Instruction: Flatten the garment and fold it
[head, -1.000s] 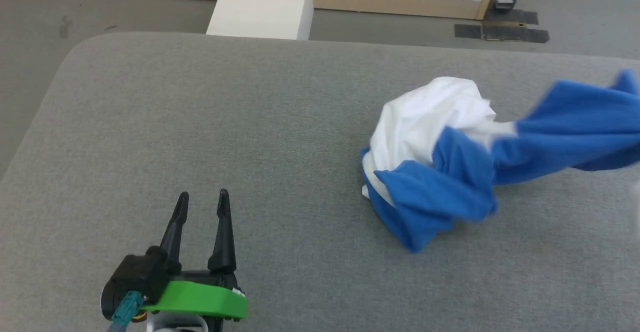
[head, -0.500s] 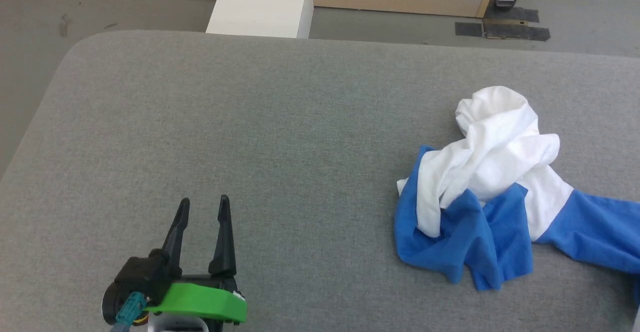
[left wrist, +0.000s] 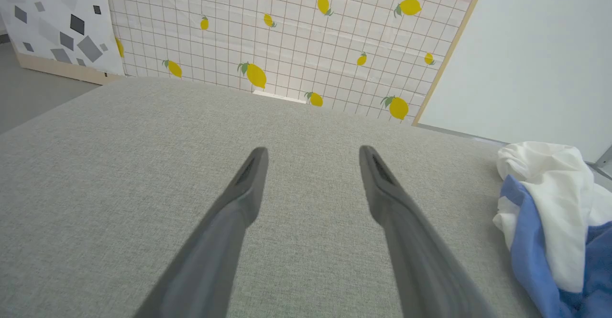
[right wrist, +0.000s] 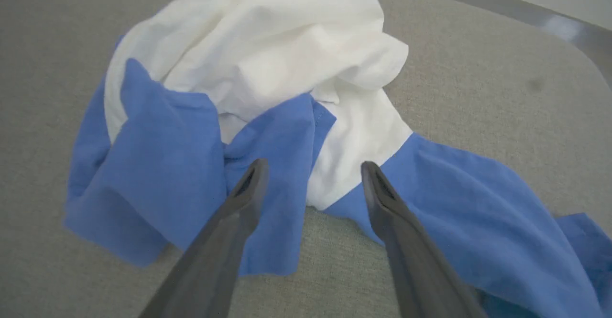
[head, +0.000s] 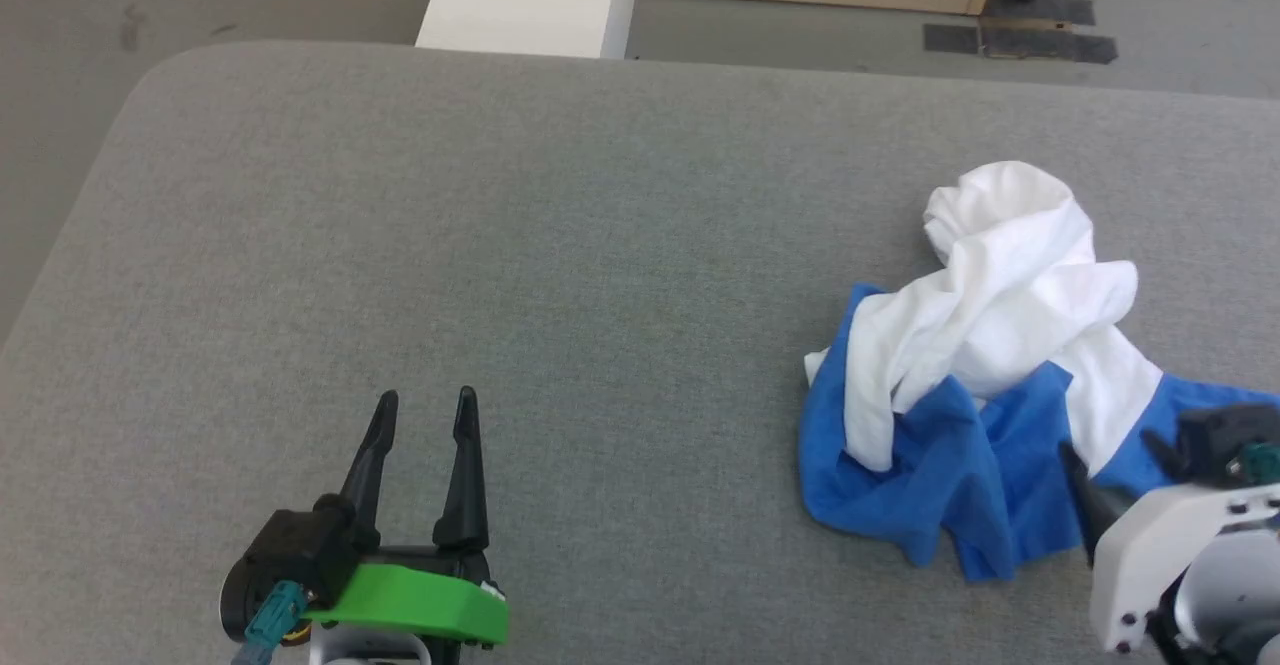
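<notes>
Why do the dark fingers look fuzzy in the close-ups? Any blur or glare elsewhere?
Left wrist view: the left gripper sits close to the lens, so its fingers blur low down; the table is sharp. Right wrist view: likewise the right gripper; the garment is soft at its lower-left edge. Head view: even light, faint shadows, no glare.

Left gripper (head: 427, 397) up close: two long black tapering fingers (head: 463, 465), a chunky black block, a bright green band (head: 420, 600), a teal plug (head: 268, 617). Right gripper (head: 1107, 443): dark fingers, white shell (head: 1150, 545), small dark screws (head: 1130, 618).
</notes>
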Controlling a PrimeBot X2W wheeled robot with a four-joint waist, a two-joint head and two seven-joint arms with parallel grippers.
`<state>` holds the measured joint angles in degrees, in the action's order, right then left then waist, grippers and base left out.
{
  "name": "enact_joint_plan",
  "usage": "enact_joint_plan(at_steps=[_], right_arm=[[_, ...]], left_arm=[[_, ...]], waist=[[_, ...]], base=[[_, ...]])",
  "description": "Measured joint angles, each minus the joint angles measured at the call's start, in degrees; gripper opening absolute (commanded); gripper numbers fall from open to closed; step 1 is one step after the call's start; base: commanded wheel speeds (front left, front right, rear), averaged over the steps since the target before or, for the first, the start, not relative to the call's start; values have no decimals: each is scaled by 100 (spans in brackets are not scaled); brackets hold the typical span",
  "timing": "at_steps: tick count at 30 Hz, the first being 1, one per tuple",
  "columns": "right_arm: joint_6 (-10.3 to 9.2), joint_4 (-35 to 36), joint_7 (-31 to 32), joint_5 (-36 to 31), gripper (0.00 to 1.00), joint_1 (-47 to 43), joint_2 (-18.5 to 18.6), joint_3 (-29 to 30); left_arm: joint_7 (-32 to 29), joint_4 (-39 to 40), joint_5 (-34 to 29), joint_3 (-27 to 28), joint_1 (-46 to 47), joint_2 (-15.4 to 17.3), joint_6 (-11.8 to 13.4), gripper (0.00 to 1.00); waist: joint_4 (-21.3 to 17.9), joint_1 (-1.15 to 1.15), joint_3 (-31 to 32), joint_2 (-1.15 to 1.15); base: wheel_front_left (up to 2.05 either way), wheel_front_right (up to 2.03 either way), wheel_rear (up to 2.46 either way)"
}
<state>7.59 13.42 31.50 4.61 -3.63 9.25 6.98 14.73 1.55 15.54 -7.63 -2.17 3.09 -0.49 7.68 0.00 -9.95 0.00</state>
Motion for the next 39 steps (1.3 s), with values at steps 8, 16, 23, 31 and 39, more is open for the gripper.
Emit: enact_joint_plan(at_steps=[8, 16, 23, 31, 39], right_arm=[[0, -664, -98, -31, 50, -133, -64, -103], [-1, -626, -386, 13, 0, 118, -75, -218], [-1, 125, -319, 470, 0, 1079, 134, -1404], [0, -1026, -202, 1010, 0, 2087, -405, -3316], [-1, -2977, -485, 1105, 100, 2084, -533, -4233]], left_arm=[[0, -14, 8, 18, 102, 0, -2, 100], [0, -73, 16, 25, 114, -1, -3, 100], [1, -82, 18, 115, 110, -1, 4, 100], [0, -156, 68, 101, 110, -2, -4, 100], [5, -361, 130, -112, 102, -3, -27, 100]], waist=[[247, 0, -201, 0], [339, 0, -165, 0], [335, 0, 75, 0], [574, 0, 153, 0], [1034, 0, 204, 0]], base=[[0, 0, 0], [0, 0, 0], [0, 0, 0], [0, 0, 0], [0, 0, 0]])
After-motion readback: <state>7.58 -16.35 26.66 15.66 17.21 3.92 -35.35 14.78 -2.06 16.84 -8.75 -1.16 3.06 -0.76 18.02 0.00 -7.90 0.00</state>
